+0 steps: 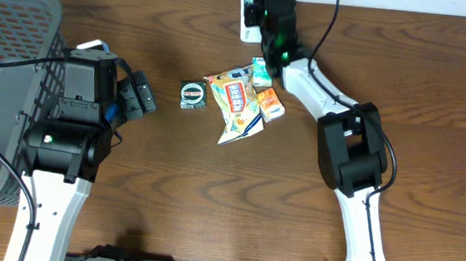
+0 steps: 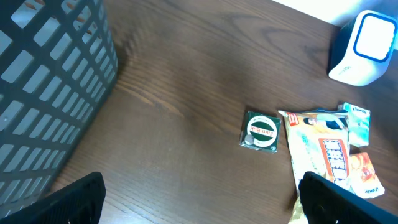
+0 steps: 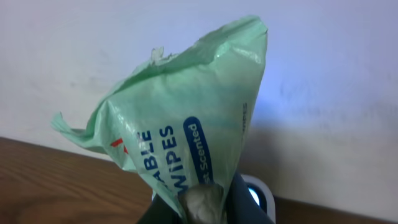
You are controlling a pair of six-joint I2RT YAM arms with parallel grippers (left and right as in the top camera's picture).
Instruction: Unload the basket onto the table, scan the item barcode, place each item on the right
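Well short of the scanner (image 1: 247,23), your left gripper (image 1: 146,97) hangs over the table (image 1: 170,192) with its jaws spread wide and nothing between them. Its fingers (image 2: 74,202) frame the bottom corners of the left wrist view. A grey basket (image 1: 6,54) stands just beside that arm, at the table's left edge. Farther out, mid-table, lies a loose cluster. A dark pack (image 1: 193,94) with a round label sits alone, a little apart from a snack bag (image 1: 239,106). The bag touches an orange box (image 1: 270,104) and a green box (image 1: 261,71) on its right. At the far edge, your right arm reaches to the white scanner, which stands before the pale wall (image 3: 323,74). Your right gripper (image 3: 205,208) is clamped on the bottom of the wipes (image 3: 186,124), a green packet held upright just in front of the scanner. The scanner's blue-lit face peeks out behind the packet in the right wrist view. Whether a barcode faces the scanner cannot be told.
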